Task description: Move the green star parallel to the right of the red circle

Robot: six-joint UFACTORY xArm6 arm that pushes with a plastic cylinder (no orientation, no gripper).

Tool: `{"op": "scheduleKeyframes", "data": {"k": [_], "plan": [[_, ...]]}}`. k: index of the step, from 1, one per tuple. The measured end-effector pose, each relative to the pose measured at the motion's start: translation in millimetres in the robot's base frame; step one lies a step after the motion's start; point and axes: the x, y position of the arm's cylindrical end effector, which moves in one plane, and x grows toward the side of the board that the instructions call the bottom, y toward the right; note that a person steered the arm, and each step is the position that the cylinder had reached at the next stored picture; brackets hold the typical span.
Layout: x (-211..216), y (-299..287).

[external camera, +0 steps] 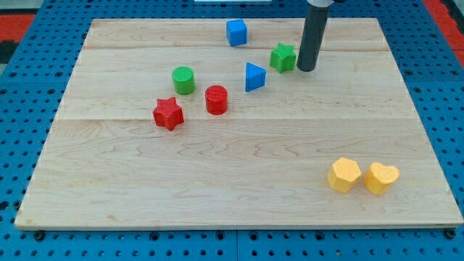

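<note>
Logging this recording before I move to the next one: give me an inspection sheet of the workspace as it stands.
Surface: pale wooden board, flat, edges in view.
Job's things: green star near the view's top; red circle lower and to the view's left of it, with the blue triangle between them.
Clutter: blue cube, green cylinder, red star, a yellow hexagon and a yellow heart at the view's lower right.
Grippers: none; my tip sits just to the view's right of the green star; contact cannot be judged.
Cables: nothing seen.
Surroundings: blue perforated base around the board.
</note>
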Motion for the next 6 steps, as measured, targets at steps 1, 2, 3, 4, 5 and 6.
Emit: {"op": "scheduleKeyframes", "data": {"k": [1, 2, 3, 4, 5, 6], "plan": [[-41.1, 22.7], [-65.5, -2.3], [-55.8, -41.8], [-9.3, -45.4], [28.5, -27.0], [59.5, -37.9]]}}
